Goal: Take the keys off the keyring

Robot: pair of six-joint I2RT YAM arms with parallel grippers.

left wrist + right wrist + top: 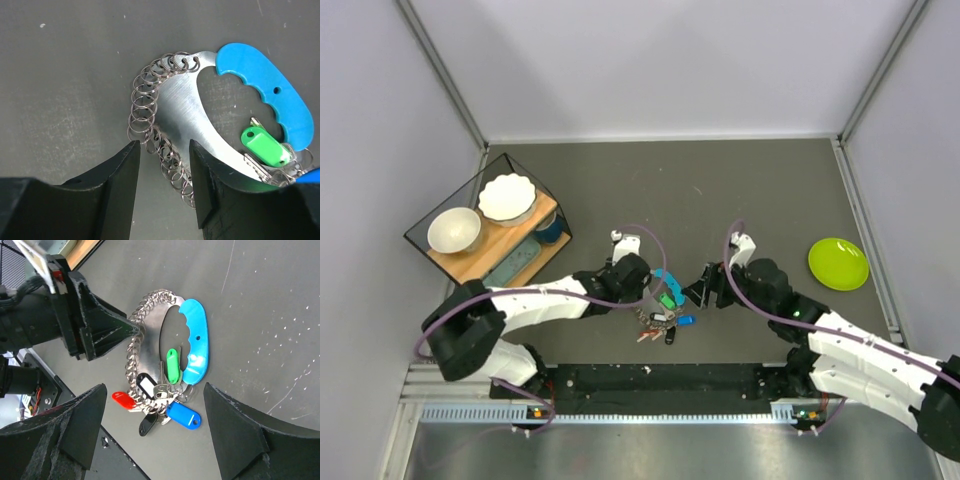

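Observation:
The keys [665,318] lie bunched on the dark table between my two grippers. In the right wrist view I see green [172,365], blue [184,416], red [122,399] and black [148,424] tags gathered at a thin keyring [185,396]. They hang on a flat silver loop with a cyan grip [196,340] and a chain of small rings [134,347]. My left gripper [164,185] is open, with a finger on each side of the ring chain [145,100]. My right gripper [154,386] is open wide and held above the tags, touching nothing.
A lime-green plate [838,263] lies at the right. A wire-framed box [420,232] with a wooden shelf and two white bowls [454,229] stands at the left. White walls [670,60] enclose the table. A black rail [660,380] runs along the near edge.

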